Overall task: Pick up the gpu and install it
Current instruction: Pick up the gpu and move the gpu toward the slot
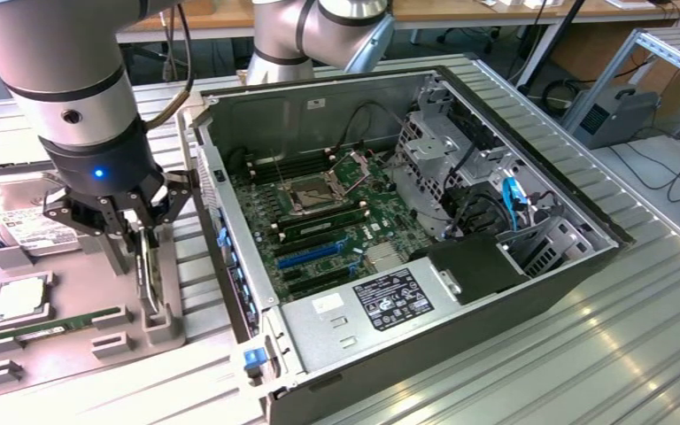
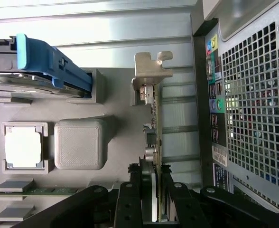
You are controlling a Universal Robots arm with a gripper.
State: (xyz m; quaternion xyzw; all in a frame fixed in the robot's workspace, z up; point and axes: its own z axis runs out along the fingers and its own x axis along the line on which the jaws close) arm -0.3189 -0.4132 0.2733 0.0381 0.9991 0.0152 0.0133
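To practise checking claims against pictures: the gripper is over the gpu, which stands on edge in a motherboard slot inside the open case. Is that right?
No. The gripper is over the gpu, which stands on edge, but in the grey holder tray outside the open case, not inside it. The exterior view shows this.

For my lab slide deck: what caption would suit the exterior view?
Robot gripper at the graphics card standing on edge in a grey tray beside the open computer case.

exterior: high, oblique | wrist: close, down past gripper (image 2: 153, 192) | shared: tray (image 1: 74, 283)
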